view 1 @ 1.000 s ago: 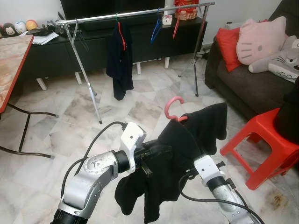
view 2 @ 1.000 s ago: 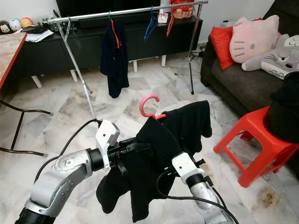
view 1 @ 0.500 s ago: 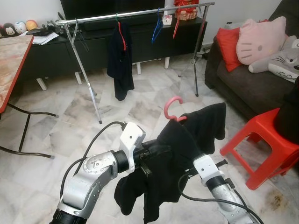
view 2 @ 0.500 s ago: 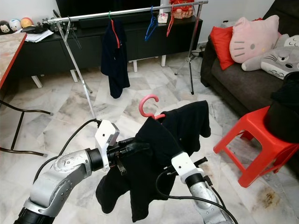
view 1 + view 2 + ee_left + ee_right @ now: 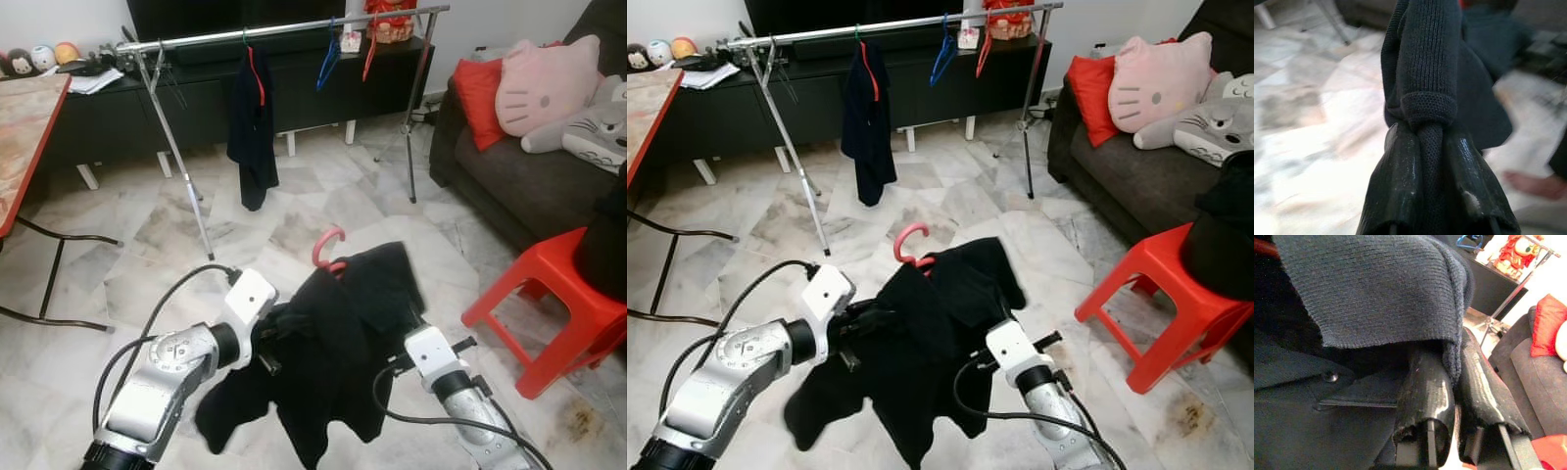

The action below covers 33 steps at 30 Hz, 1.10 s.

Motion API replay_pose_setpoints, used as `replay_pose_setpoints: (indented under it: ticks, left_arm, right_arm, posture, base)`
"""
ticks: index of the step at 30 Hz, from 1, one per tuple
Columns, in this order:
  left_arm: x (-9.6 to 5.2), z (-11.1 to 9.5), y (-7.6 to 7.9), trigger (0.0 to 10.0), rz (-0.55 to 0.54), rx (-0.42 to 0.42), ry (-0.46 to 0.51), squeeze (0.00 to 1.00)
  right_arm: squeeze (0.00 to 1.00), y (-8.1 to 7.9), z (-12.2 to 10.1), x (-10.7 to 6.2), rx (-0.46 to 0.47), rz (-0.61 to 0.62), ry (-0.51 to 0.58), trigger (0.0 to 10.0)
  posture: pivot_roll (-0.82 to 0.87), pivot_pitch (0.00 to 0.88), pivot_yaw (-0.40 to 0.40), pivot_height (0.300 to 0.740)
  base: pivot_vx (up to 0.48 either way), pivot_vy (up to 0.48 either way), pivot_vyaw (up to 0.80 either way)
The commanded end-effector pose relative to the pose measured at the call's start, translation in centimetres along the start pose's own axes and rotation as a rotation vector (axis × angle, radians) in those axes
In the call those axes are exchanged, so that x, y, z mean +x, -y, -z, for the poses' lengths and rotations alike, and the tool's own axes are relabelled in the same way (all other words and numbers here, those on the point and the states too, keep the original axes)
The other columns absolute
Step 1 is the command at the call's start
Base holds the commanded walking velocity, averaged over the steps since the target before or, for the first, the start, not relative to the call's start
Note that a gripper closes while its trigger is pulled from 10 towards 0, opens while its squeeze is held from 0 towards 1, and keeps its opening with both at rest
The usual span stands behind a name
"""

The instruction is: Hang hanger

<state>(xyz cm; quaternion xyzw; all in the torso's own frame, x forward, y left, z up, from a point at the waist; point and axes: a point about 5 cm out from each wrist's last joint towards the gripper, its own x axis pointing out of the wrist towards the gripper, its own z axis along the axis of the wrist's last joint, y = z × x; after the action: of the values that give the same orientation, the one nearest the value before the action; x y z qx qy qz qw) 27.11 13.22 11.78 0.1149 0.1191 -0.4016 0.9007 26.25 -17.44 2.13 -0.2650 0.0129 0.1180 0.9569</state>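
Note:
A black garment [image 5: 338, 328] hangs on a pink hanger, whose hook [image 5: 328, 246] sticks up above the cloth. I hold the bundle low before me between both arms. My left gripper [image 5: 1429, 132] is shut on a fold of the black knit cloth. My right gripper [image 5: 1449, 357] is shut on another edge of the same cloth, one finger under the garment and the other outside it. Across the room stands a metal drying rack [image 5: 284, 27] that carries a dark garment [image 5: 253, 137] on a green hanger, a blue hanger [image 5: 328, 57] and a red hanger [image 5: 369, 54].
A red plastic stool [image 5: 558, 294] stands close on my right, with a dark sofa [image 5: 529, 176] and plush cushions behind it. A table [image 5: 24, 127] with thin metal legs is at the left. A black low cabinet [image 5: 108, 117] runs behind the rack. Marble floor lies between me and the rack.
The garment and hanger have dropped lower and swung to the left. My left arm has moved down and left with them; the right arm has stayed about where it was.

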Motion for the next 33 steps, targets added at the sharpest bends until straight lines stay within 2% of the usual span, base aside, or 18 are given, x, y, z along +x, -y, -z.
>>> replay_pose_setpoints:
  ticks: [1, 3, 4, 7, 9, 14, 18, 19, 23, 28, 30, 31, 33]
  left_arm:
    - [-0.9, 0.5, -1.2, 10.0, -0.015, 0.101, -0.049, 0.0]
    - [-1.3, 0.8, -1.4, 10.0, -0.008, 0.127, -0.069, 0.0]
    - [-2.2, 1.2, -2.0, 10.0, 0.027, 0.173, -0.104, 0.0]
    - [-3.0, 1.3, -2.1, 10.0, 0.074, 0.19, -0.113, 0.0]
    - [-4.1, 1.3, -2.5, 10.0, 0.136, 0.219, -0.129, 0.0]
    - [-5.2, 0.8, -2.6, 10.0, 0.237, 0.206, -0.096, 0.0]
    - [-6.1, 1.3, -1.7, 10.0, 0.373, 0.251, -0.141, 0.0]
    - [-6.1, 1.3, -1.7, 10.0, 0.373, 0.251, -0.141, 0.0]
    - [-6.5, 0.6, -1.5, 10.0, 0.417, 0.211, -0.073, 0.0]
    - [-6.8, -0.9, -2.8, 10.0, 0.345, 0.163, 0.064, 0.0]
    - [-6.7, -1.7, -4.1, 10.0, 0.239, 0.151, 0.131, 0.0]
    - [-6.7, -1.7, -4.1, 10.0, 0.239, 0.151, 0.131, 0.0]
    - [-6.6, -2.2, -4.8, 10.0, 0.17, 0.138, 0.181, 0.0]
  right_arm:
    - [0.0, 0.3, -0.3, 0.3, -0.007, 0.004, 0.013, 0.0]
    - [0.0, 0.3, -0.3, 0.3, -0.007, 0.003, 0.013, 0.0]
    - [0.0, 0.5, -0.2, 0.3, -0.01, 0.003, 0.012, 0.0]
    - [0.0, 0.7, -0.2, 0.3, -0.011, 0.007, 0.008, 0.0]
    - [0.0, 0.9, -0.1, 0.3, -0.014, 0.004, 0.003, 0.0]
    - [0.0, 0.9, 0.0, 0.4, -0.013, 0.003, -0.003, 0.0]
    - [0.0, 0.8, 0.0, 0.5, -0.014, -0.006, -0.009, 0.0]
    - [0.0, 0.8, 0.0, 0.5, -0.014, -0.006, -0.009, 0.0]
    - [0.0, 1.0, 0.3, 0.5, -0.003, 0.005, -0.03, 0.0]
    - [0.0, 1.1, 0.8, 0.3, -0.005, 0.01, -0.064, 0.0]
    - [0.0, 1.1, 1.0, 0.2, -0.006, 0.008, -0.076, 0.0]
    - [0.0, 1.1, 1.0, 0.2, -0.006, 0.008, -0.076, 0.0]
    - [0.0, 1.0, 1.1, 0.2, -0.011, 0.007, -0.088, 0.0]
  posture:
    - [-0.06, 0.0, -0.01, 0.74]
    - [-0.06, 0.0, -0.01, 0.74]
    - [-0.06, 0.0, -0.011, 0.74]
    - [-0.06, 0.0, -0.012, 0.74]
    - [-0.06, 0.0, -0.015, 0.74]
    - [-0.06, 0.0, -0.02, 0.74]
    - [-0.06, 0.0, -0.023, 0.74]
    - [-0.06, 0.0, -0.023, 0.74]
    - [-0.06, 0.0, -0.023, 0.74]
    - [-0.06, 0.0, -0.025, 0.74]
    - [-0.06, 0.0, -0.025, 0.74]
    - [-0.06, 0.0, -0.025, 0.74]
    - [-0.06, 0.0, -0.026, 0.74]
  base:
    - [0.0, 0.0, 0.0]
    - [0.0, 0.0, 0.0]
    - [0.0, 0.0, 0.0]
    - [0.0, 0.0, 0.0]
    - [0.0, 0.0, 0.0]
    - [0.0, 0.0, 0.0]
    - [0.0, 0.0, 0.0]
    - [0.0, 0.0, 0.0]
    - [0.0, 0.0, 0.0]
    - [0.0, 0.0, 0.0]
    - [0.0, 0.0, 0.0]
    - [0.0, 0.0, 0.0]
    - [0.0, 0.0, 0.0]
